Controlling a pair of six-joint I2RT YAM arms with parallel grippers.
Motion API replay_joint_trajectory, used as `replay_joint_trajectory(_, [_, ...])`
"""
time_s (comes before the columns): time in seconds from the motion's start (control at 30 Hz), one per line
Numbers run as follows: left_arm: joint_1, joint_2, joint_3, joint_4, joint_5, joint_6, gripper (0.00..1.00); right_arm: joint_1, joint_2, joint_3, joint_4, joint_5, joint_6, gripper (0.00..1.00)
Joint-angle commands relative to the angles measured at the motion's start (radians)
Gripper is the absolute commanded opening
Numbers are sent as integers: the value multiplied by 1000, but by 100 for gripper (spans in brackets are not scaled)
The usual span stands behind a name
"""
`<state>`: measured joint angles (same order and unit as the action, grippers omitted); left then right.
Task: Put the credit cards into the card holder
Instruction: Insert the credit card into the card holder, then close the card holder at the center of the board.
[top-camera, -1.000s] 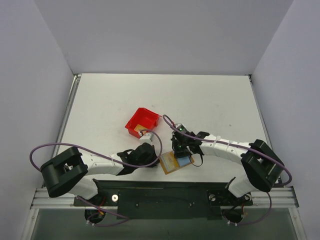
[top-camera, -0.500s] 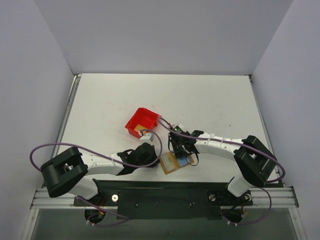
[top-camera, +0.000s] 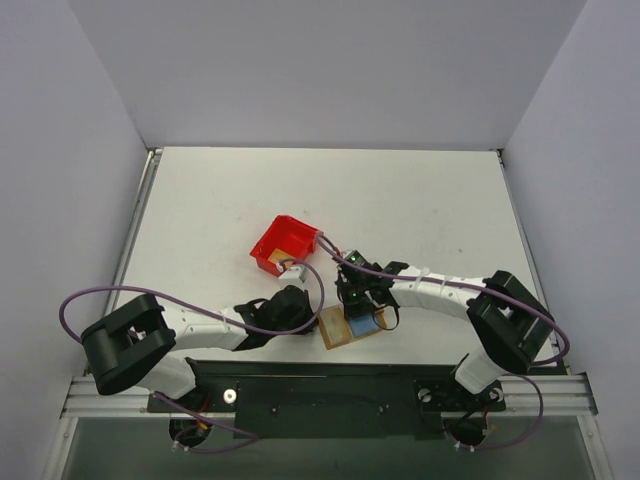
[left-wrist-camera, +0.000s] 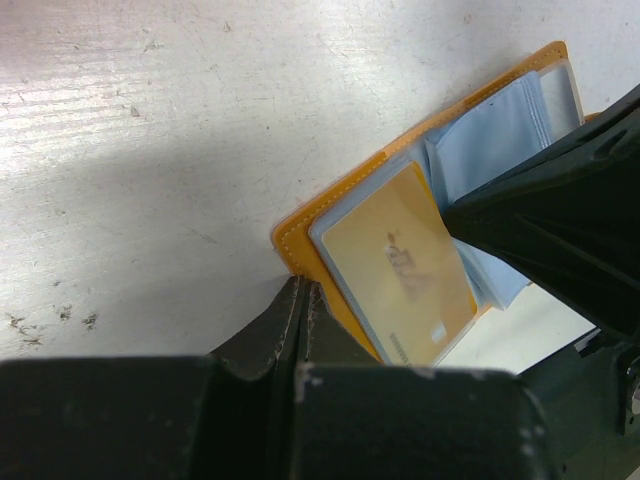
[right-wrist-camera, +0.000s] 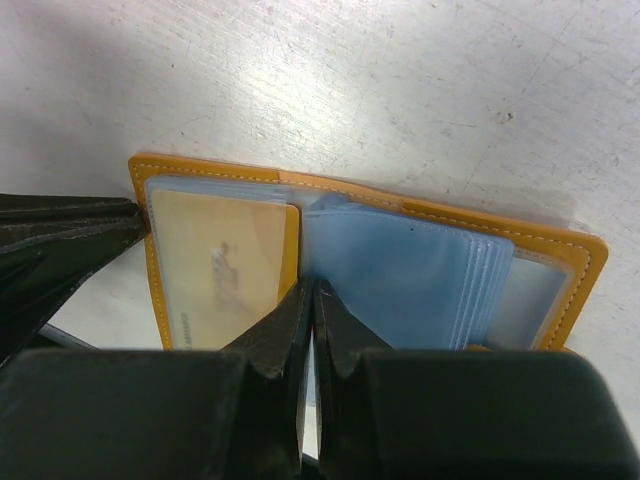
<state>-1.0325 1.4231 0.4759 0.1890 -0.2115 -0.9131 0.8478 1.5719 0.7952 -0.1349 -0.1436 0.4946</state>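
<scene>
We see the stitched orange card holder open flat, golden credit card beside fanned blue plastic sleeves; left end effector and right end effector both pressed together

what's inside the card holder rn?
One golden credit card sits in the open card holder; the light blue sleeves beside it look empty. The right end effector covers the fold's near part.

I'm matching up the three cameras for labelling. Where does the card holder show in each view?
Top external: card holder at lower centre, small.
Left wrist: lying open, running from the centre to the upper right.
Right wrist: lying open, across the middle of the picture.
Shared landmark: the golden card inside it, seen in all three.
</scene>
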Motion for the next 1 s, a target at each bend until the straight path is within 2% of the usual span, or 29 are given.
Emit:
replay_joint_trajectory(0.0, [-6,33,-19,-62,15,8,0,20,13,-25,66,-194,24,0])
replay_joint_trajectory(0.1, [-6,34,-19,-62,15,8,0,20,-6,-25,70,-194,27,0])
replay_joint_trajectory(0.23, [-6,31,-20,-63,15,8,0,19,-96,-13,-4,-41,21,0])
replay_joint_trajectory(0.33, [-6,28,-22,-63,14,8,0,10,-186,-5,-54,97,1,19])
replay_joint_trajectory(0.5, [-6,33,-16,-65,15,13,0,-24,-256,30,-190,248,-16,34])
replay_joint_trajectory(0.53, [-6,33,-14,-65,15,13,0,-29,-254,38,-216,277,-21,42])
replay_joint_trajectory(0.7, [-6,49,-5,-56,20,16,0,-26,-181,95,-383,363,-13,50])
replay_joint_trajectory(0.97, [-6,59,6,-57,27,23,0,-47,-147,26,-370,359,45,56])
